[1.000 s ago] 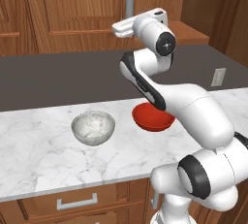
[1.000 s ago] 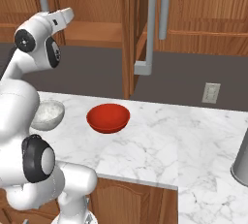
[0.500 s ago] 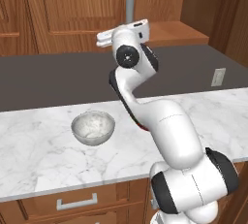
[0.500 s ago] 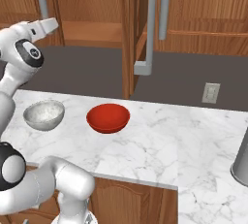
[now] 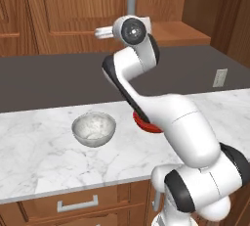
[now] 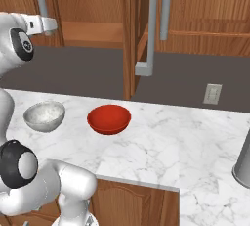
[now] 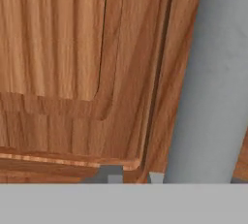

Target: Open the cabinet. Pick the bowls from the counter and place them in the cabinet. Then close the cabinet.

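The reddish-brown wooden wall cabinet fills the space just ahead of the two-finger gripper, its long grey bar handle beyond the finger tips; whether the fingers stand apart cannot be told; the grey-white speckled marble-look bowl and the glossy red bowl sit on the long white marble counter below

Lighting: even, bright, diffuse; no single source evident. Rendered imagery, flat shading.
Shadows: faint, soft under grey speckled bowl and red bowl on surface; darker band on wall below cabinet.
Glare: soft sheen on robot arm shells; mild gloss inside red bowl.
Focus: base views slightly soft, low resolution. Hand view blurred, wood grain smeared, grey bar handle featureless.
Distortion: none noticeable at edges.
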Available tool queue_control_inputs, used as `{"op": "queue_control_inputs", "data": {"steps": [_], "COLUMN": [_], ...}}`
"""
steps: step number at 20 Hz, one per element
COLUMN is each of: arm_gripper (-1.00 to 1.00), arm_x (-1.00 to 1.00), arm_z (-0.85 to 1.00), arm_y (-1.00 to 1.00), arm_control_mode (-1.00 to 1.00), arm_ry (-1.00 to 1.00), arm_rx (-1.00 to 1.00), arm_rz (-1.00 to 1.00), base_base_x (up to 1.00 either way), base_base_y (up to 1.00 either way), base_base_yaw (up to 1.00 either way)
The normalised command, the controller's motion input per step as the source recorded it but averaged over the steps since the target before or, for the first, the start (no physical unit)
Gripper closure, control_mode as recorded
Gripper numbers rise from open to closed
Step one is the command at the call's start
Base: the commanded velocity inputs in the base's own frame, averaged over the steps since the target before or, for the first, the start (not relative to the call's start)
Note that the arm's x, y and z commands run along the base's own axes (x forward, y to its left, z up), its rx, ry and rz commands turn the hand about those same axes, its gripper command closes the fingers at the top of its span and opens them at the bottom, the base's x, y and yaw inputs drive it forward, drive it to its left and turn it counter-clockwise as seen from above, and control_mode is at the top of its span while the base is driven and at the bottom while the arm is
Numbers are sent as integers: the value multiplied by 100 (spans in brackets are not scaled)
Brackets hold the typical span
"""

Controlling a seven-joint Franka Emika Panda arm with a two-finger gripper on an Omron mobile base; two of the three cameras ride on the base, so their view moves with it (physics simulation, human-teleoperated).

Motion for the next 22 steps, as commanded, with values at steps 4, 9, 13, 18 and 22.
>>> {"op": "queue_control_inputs", "data": {"steps": [4,9,13,18,22], "arm_gripper": [100,100,100,100,100], "arm_x": [-66,-74,-54,-38,-35], "arm_z": [-70,-100,-100,-100,-90], "arm_y": [100,100,100,100,100], "arm_control_mode": [-100,-100,-100,-100,-100], "arm_ry": [7,-6,-8,-2,-1], "arm_rx": [5,0,0,0,0], "arm_rz": [15,8,1,0,0], "base_base_x": [0,0,0,0,0], "base_base_y": [0,0,0,0,0], "base_base_yaw": [0,0,0,0,0]}}
